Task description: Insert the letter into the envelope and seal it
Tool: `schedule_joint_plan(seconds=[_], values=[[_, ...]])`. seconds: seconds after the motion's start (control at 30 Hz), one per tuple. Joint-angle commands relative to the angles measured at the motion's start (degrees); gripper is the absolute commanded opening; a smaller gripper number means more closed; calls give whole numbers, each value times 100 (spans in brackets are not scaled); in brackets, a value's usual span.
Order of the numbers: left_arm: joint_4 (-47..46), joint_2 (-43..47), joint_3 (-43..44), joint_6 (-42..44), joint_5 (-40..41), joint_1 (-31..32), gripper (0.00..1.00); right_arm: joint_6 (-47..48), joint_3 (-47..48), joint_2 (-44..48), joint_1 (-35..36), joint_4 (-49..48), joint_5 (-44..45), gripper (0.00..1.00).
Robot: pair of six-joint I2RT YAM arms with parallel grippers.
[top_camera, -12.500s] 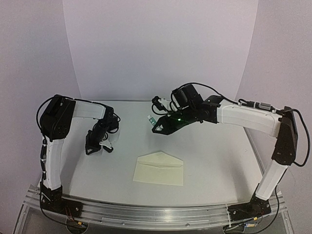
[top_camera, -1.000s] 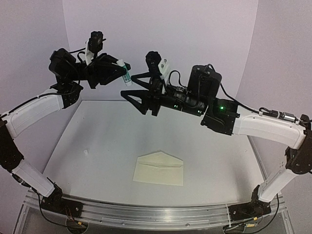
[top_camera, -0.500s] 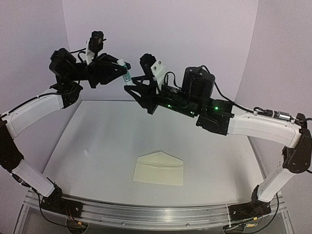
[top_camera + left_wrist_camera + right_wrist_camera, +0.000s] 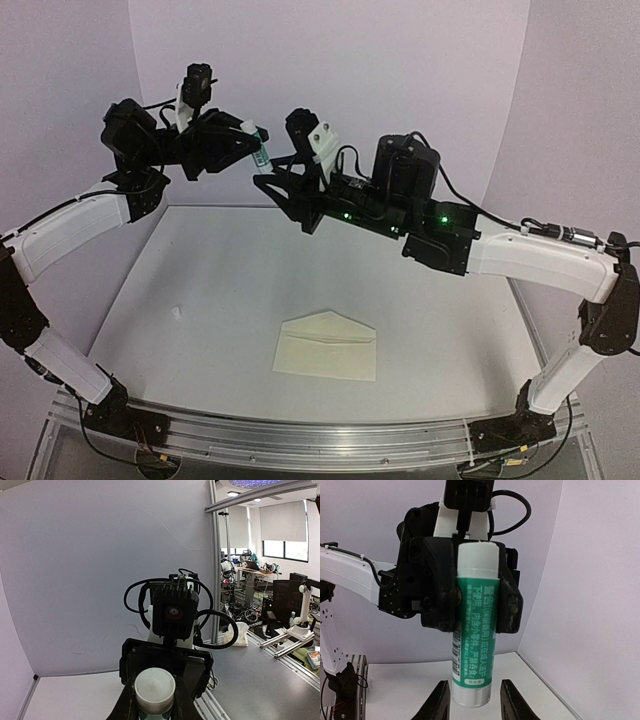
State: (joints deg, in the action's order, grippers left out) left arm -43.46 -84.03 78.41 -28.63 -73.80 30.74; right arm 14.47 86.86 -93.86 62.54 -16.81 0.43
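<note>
The cream envelope (image 4: 326,347) lies flat near the table's front, its triangular flap pointing toward the back. The letter is not in view. My left gripper (image 4: 250,146) is raised high at the back and shut on a green and white glue stick (image 4: 259,151), which also shows in the left wrist view (image 4: 155,690) and the right wrist view (image 4: 475,625). My right gripper (image 4: 268,183) is open, facing the left one. Its fingers (image 4: 440,700) stand on either side of the stick's lower end without touching it.
A small white object (image 4: 177,312) lies on the table at the left. Both arms reach up over the back of the table, in front of the white back wall (image 4: 330,90). The table's metal front rail (image 4: 320,440) runs along the near edge.
My right gripper has moved left and up toward the glue stick in the left gripper. The left arm has risen, and the envelope has stayed still.
</note>
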Motion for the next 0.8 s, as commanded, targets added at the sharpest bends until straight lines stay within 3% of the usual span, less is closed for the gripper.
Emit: schedule_joint_plan(seconds=[0.0,0.07,0.33,0.43,0.57,0.77], values=[[-13,71,139,62,-60,2,0,-101,288,-15,1,-78,-24,35],[1,71,139,76,-63,2,0,-112,312,-9,3,-65,-135,33],[78,79,133,119,-161,3,0,-137,356,5,-2,3,-352,1],[-21,93,84,115,-501,14,0,-258,348,76,-173,192,-1234,0],[-629,144,29,-65,-1088,40,0,-1270,373,180,-867,267,-3078,0],[-1009,181,4,-99,-1521,147,0,-1910,598,194,-1288,266,-4366,0]])
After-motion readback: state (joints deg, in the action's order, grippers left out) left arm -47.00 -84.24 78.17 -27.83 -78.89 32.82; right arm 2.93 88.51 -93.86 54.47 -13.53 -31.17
